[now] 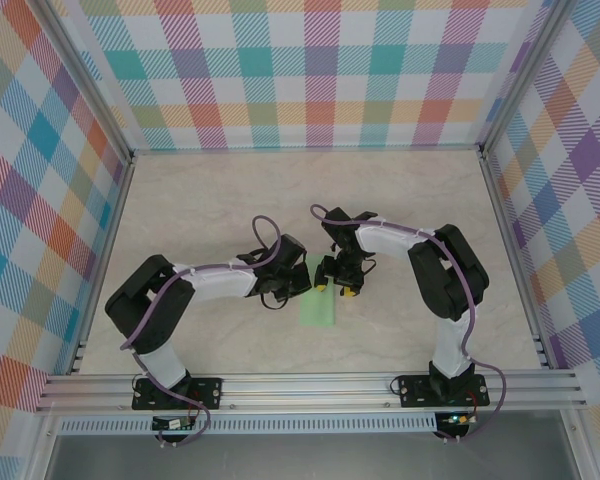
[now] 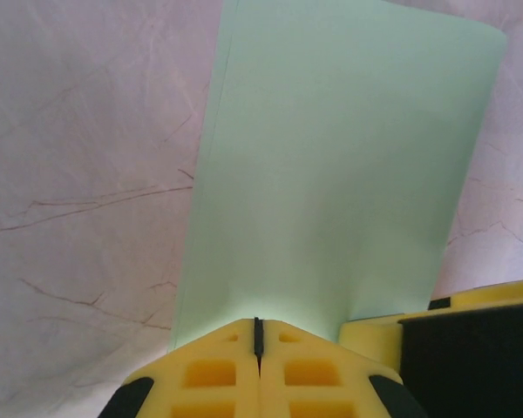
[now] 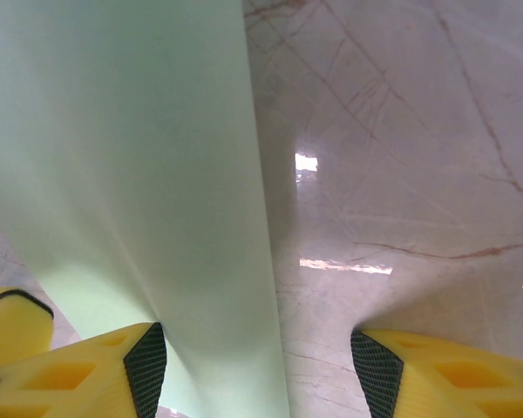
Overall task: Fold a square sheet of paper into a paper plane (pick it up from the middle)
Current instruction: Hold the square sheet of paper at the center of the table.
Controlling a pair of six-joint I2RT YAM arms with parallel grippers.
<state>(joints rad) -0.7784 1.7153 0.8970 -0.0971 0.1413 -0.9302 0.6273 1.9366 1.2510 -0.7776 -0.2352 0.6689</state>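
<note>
1. A pale green paper sheet [image 1: 318, 312], folded into a long narrow strip, lay mid-table on the marble-patterned tabletop [image 1: 430, 200] between both arms.
2. The left gripper [image 2: 257, 329] had its yellow fingers pressed together over the strip's left side.
3. The right gripper [image 3: 253, 344] stood wide apart, with the strip against its left finger [image 3: 113, 366].

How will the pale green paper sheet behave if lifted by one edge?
Probably floppy: the pale green paper sheet bows upward in the right wrist view. Likely light, being thin. May slide if pushed, since the marble-look tabletop is glossy.
</note>
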